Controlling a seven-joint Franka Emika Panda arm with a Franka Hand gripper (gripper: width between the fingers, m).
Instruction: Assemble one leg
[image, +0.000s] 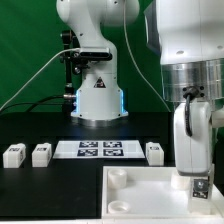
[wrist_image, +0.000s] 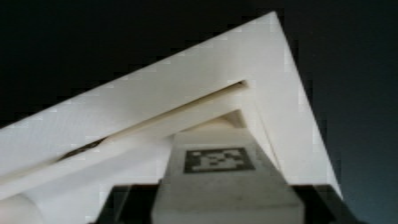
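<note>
My gripper (image: 198, 186) is shut on a leg (image: 200, 187), a small white block with a square marker tag. It holds the leg over the large white tray-like piece (image: 148, 196), near the edge on the exterior view's right. In the wrist view the leg (wrist_image: 219, 165) stands between my black fingers (wrist_image: 128, 206), tag facing the camera, with a corner of the tray-like piece (wrist_image: 214, 85) behind it. Three more legs lie on the black table: two on the exterior view's left (image: 13, 154) (image: 41, 153) and one nearer the middle (image: 154, 151).
The marker board (image: 103, 149) lies flat between the loose legs. The robot's white base (image: 97, 95) stands behind it with cables running off to the exterior view's left. Round sockets (image: 118, 176) show on the tray-like piece's left side.
</note>
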